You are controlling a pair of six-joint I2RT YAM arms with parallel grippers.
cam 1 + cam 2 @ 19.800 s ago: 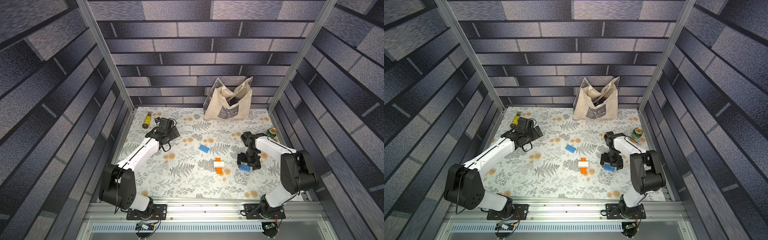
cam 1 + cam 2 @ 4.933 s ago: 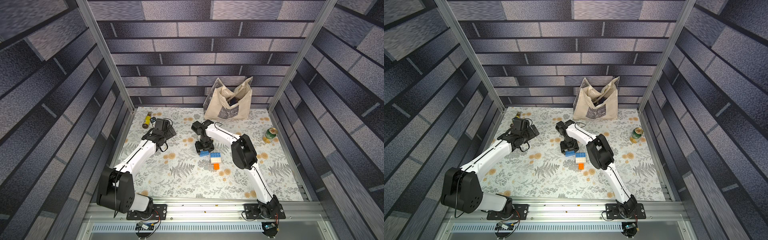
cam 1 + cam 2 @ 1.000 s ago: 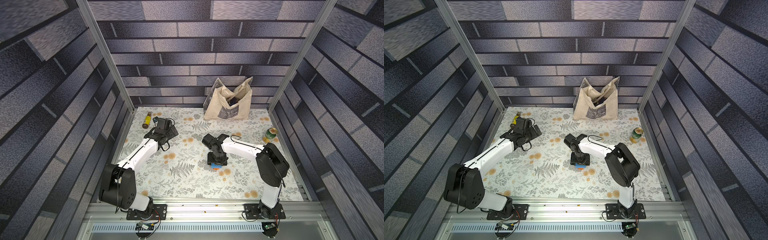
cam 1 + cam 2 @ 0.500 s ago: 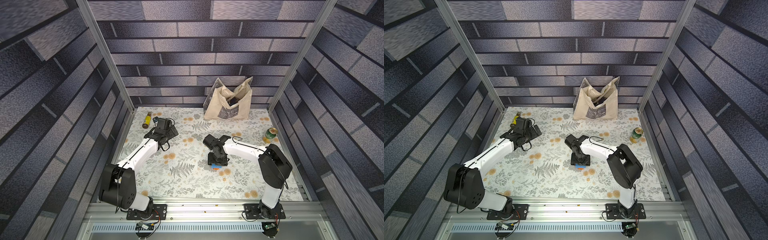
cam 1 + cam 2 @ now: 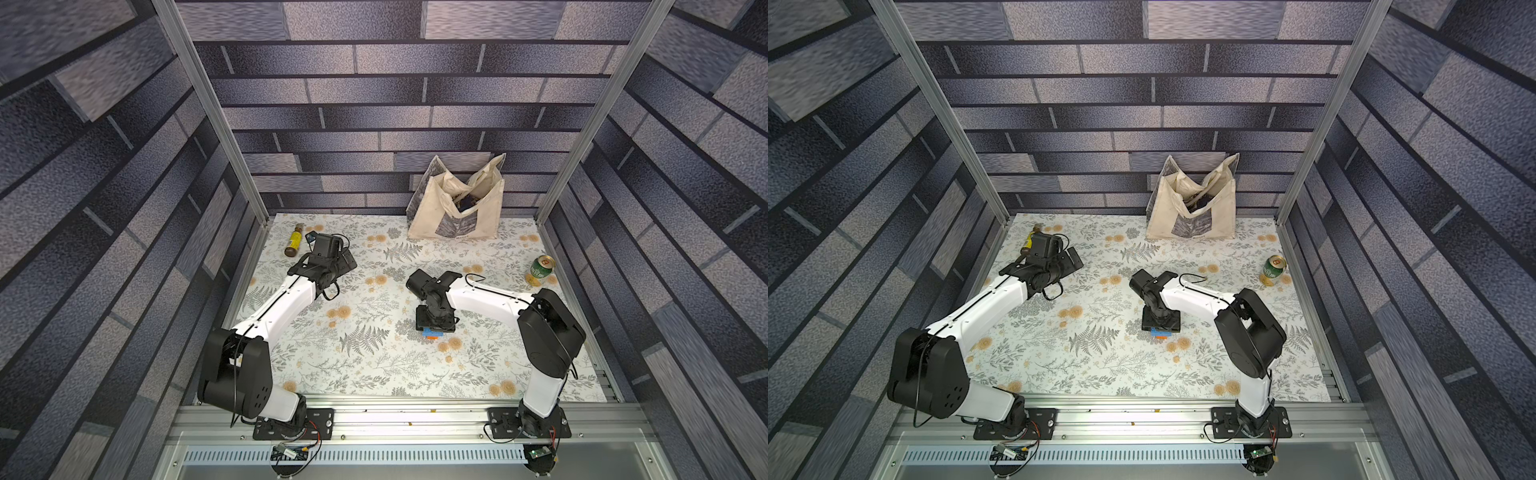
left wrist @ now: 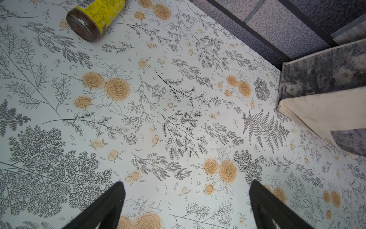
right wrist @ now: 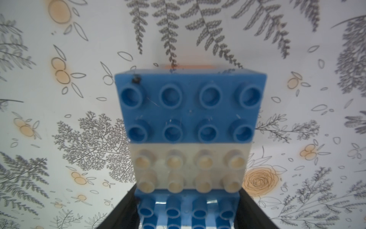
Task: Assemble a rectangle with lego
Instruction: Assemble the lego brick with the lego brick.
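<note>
Over by the jar [image 6: 95, 17], the left gripper [image 6: 187, 184] idled with jaws spread wide, holding nothing. In the middle, the right gripper [image 7: 188, 193] clasped the near end of the rectangle [image 7: 188, 119], apparently pressing home the last blue brick [image 7: 172, 210]; next it should let go and lift straight. Seconds earlier that brick lay apart, farther back.

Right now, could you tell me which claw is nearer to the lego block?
Right. The right claw clasps the block's end brick; the left claw hangs open far off, near the jar.
</note>
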